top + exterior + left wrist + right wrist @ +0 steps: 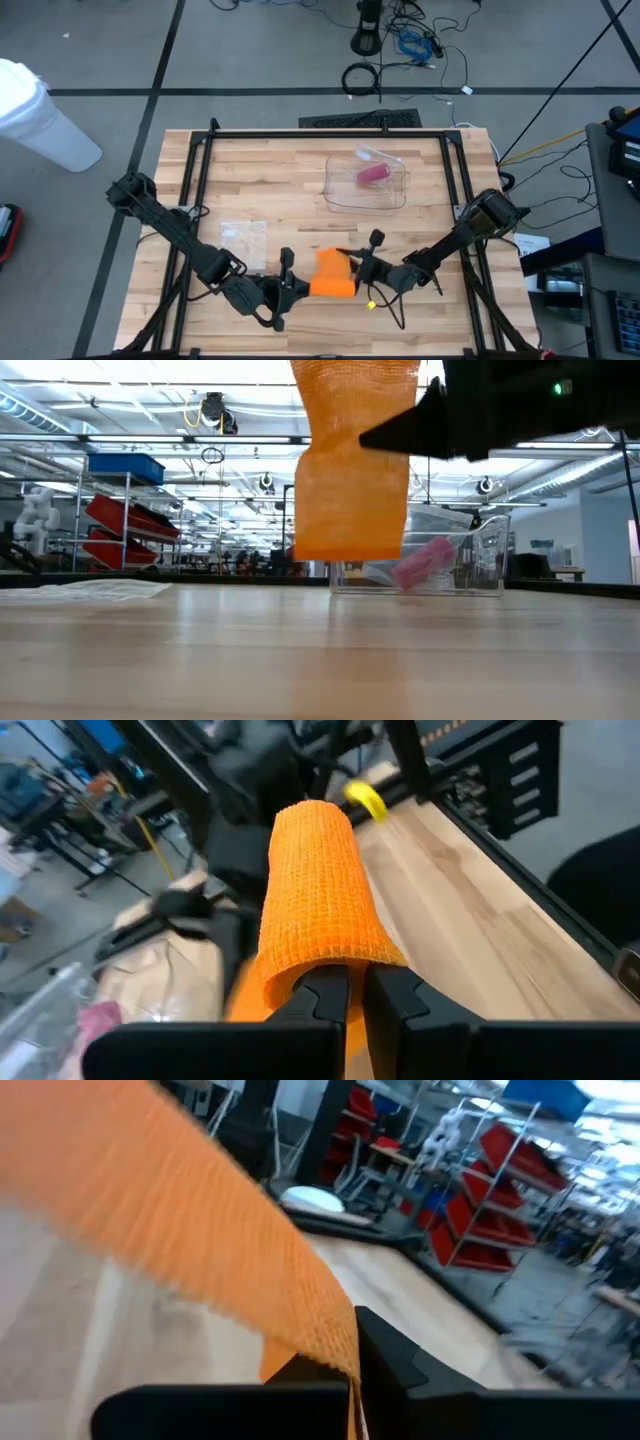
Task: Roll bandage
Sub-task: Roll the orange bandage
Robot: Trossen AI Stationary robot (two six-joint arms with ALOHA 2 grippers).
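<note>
Orange mesh bandage hangs between my two grippers near the front edge of the wooden table, lifted clear of the surface in the low view. My left gripper has its fingers pressed together on the rolled end of the bandage, and the wrist view shows the fabric curling over the fingertips. My right gripper comes in from the other side and is clamped on the loose end, with the fabric stretched across its wrist view. Farther back on the table sits a clear plastic container with a pink item inside, well apart from both arms.
</note>
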